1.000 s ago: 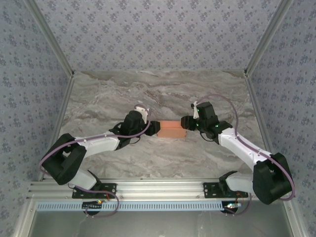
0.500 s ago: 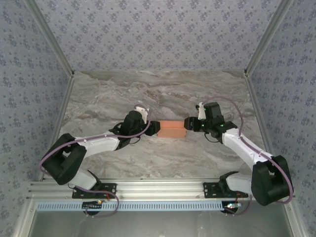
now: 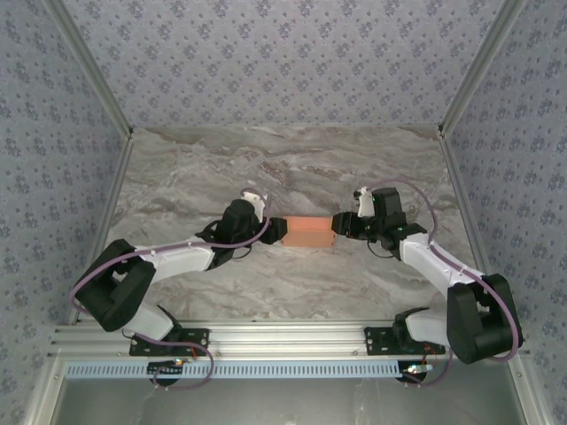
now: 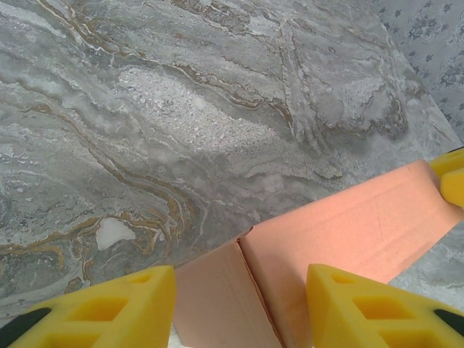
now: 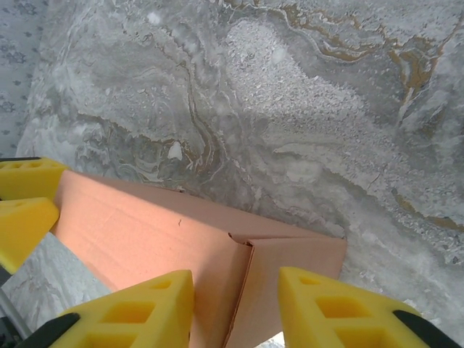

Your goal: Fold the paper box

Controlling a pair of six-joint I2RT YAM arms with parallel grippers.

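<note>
Two arms and one item are listed, from left to right.

Left gripper (image 3: 276,228): positioned toward the middle of the surface (image 3: 292,168). Its jaws are set on either side of the left end of the paper box (image 3: 308,232) and appear to be pinching it, though contact is not plainly shown.

Paper box: salmon-orange card, formed into a small rectangular block. It is placed lengthwise between the two grippers at the centre of the surface. The long walls are creased and squared, and a folded corner seam is seen at each end.

Right gripper (image 3: 340,222): positioned at the box's right end, with its jaws partly spread about that corner. Whether they are gripping cannot be told.

Progress, as judged: the main shaping is done. What is left is thought to be the closing and tucking of the end flaps, whose state is hidden by the jaws.
</note>
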